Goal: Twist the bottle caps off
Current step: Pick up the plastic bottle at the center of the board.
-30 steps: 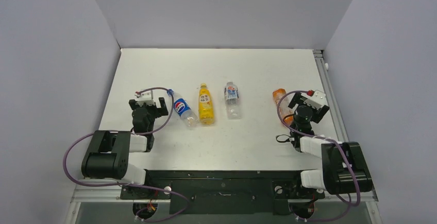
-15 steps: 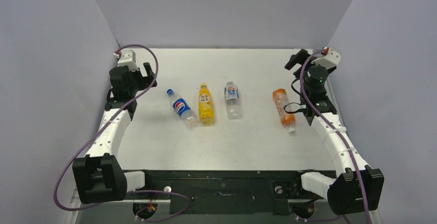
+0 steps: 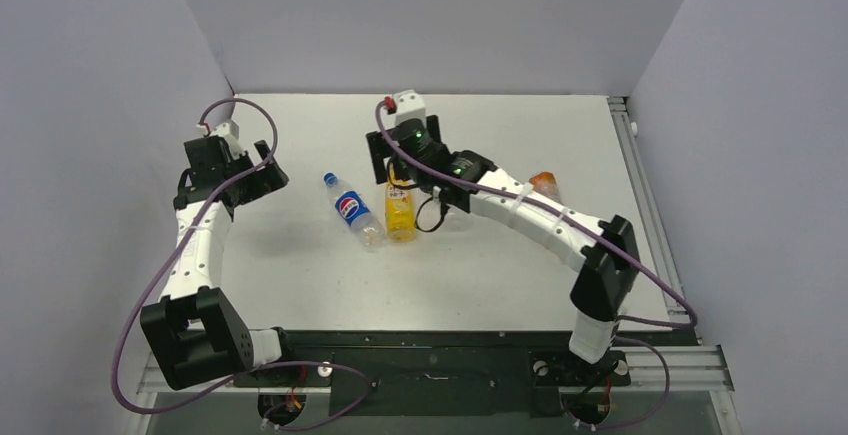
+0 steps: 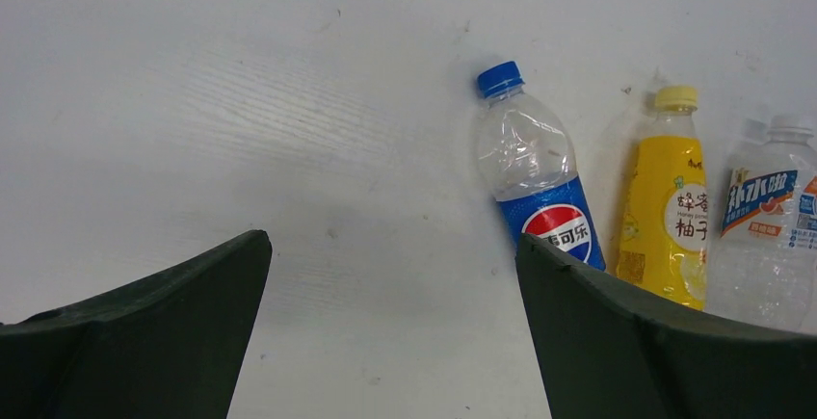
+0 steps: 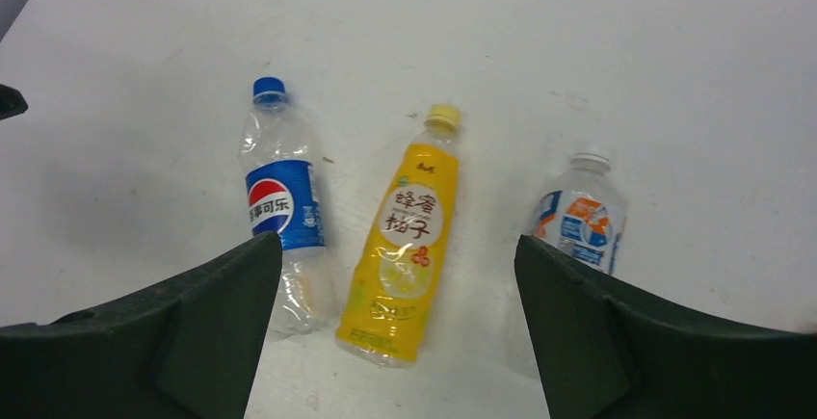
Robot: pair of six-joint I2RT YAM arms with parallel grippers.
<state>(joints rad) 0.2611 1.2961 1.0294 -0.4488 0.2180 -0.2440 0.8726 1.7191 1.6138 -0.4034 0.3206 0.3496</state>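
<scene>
bottles (image 3: 352, 207) lie flat; right gripper (image 3: 388, 167) hovers open.

Lab bench (image 3: 480, 275) inside plain grey walls (image 3: 430, 15)

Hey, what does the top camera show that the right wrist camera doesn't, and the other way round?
Only the top camera: the orange bottle, peeking out behind the right arm. Only the right wrist camera: the water bottle with its whitish cap, which that arm mostly covers from above. Both: the Pepsi bottle with its blue cap and the yellow juice bottle, lying side by side.
</scene>
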